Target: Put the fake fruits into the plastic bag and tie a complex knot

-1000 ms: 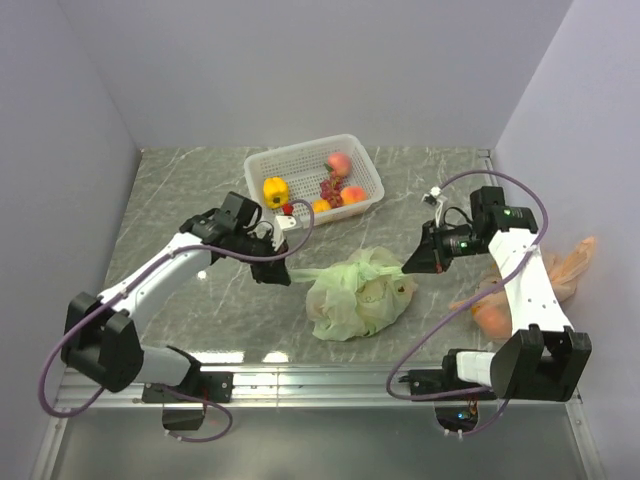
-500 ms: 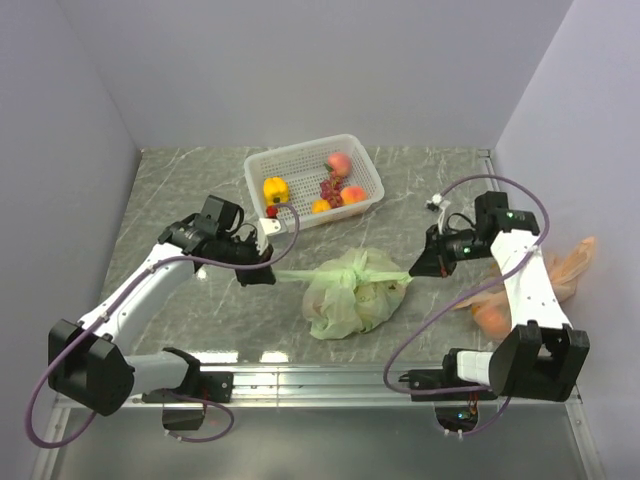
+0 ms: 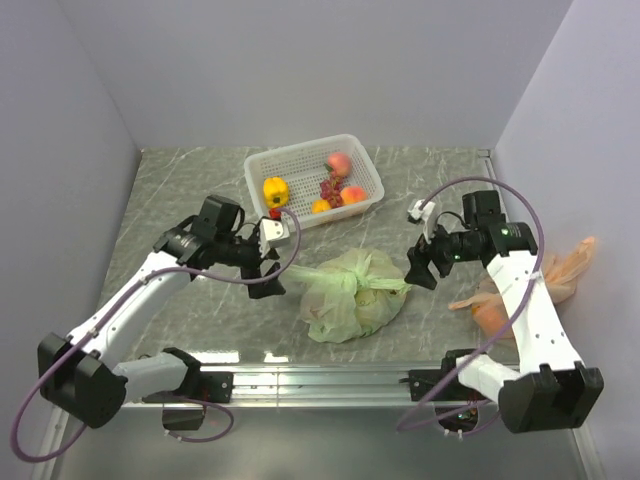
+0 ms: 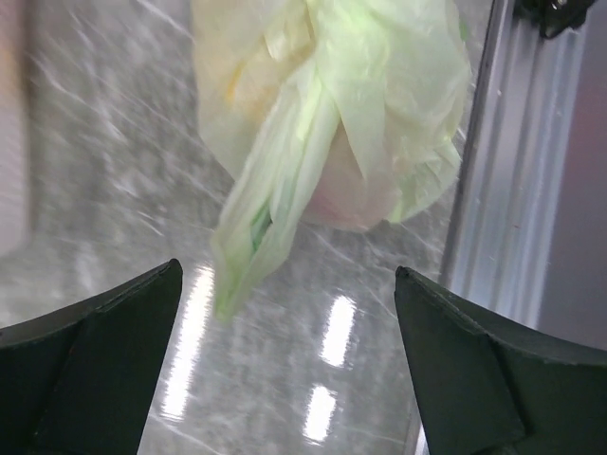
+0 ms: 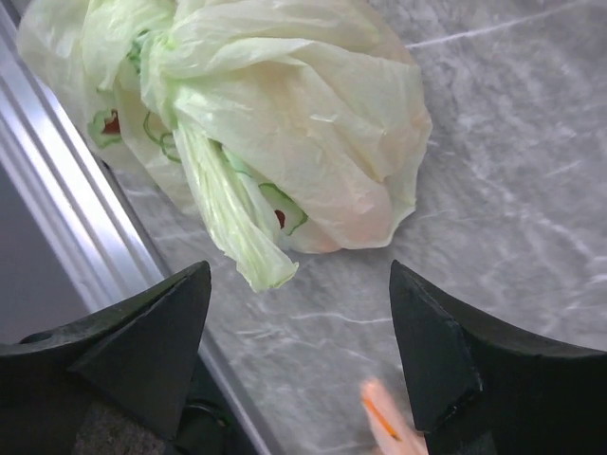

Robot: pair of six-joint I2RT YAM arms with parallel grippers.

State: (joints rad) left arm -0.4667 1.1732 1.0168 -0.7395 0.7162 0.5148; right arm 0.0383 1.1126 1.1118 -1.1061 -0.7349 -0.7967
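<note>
Top view: the pale green bag [image 3: 345,300] lies bulging on the table [image 3: 180,190], its handles bunched into a knot [image 3: 352,278] on top. The left gripper [image 3: 272,271] sits just left of the bag, fingers apart and holding nothing. The right gripper [image 3: 416,270] sits just right of the bag, its fingers spread too and empty. Behind the bag stands a white basket [image 3: 300,152] with loose fruits [image 3: 338,163] in it. Well right of the bag, past the right arm, lies an orange bag [image 3: 565,272].

Left wrist view: the bag [image 4: 398,85] fills the top. One loose end [image 4: 270,209] trails from it toward the gap between the dark fingers [image 4: 95,351], which stand wide; it touches neither. A metal rail [image 4: 503,171] runs along the bag's right.

Right wrist view: the bag [image 5: 313,114] lies above the fingers [image 5: 142,351], which are wide apart. The knot [image 5: 156,62] shows on the bag's upper left, and a loose end [image 5: 232,223] hangs from it, clear of both fingers. The rail [image 5: 57,209] runs along the bag's left.
</note>
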